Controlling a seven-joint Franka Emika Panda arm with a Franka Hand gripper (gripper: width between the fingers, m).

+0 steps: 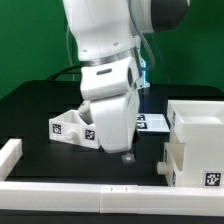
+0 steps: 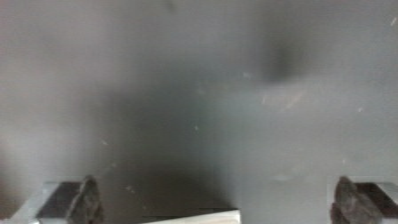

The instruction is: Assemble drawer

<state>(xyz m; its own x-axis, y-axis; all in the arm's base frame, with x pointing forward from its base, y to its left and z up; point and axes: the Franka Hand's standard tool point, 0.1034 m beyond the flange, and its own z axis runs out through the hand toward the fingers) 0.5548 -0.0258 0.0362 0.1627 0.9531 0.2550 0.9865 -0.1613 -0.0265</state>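
The large white drawer shell point(image 1: 200, 125) stands at the exterior view's right. A lower boxy white part point(image 1: 180, 160) with small tags sticks out of its left side; I cannot tell whether it is a separate tray. Another white tray point(image 1: 72, 128) with tags lies at the exterior view's left, partly hidden behind the arm. My gripper point(image 1: 127, 152) points straight down over the dark table between them, touching neither. In the wrist view my gripper point(image 2: 217, 205) is open and empty, its fingertips point(image 2: 71, 200) far apart above bare table, with a white corner point(image 2: 205, 215) showing below it.
Low white border rails run along the front point(image 1: 60, 192) and the exterior view's left point(image 1: 10, 152) of the black table. The marker board point(image 1: 152, 122) lies flat behind the gripper. Dark cables trail at the back.
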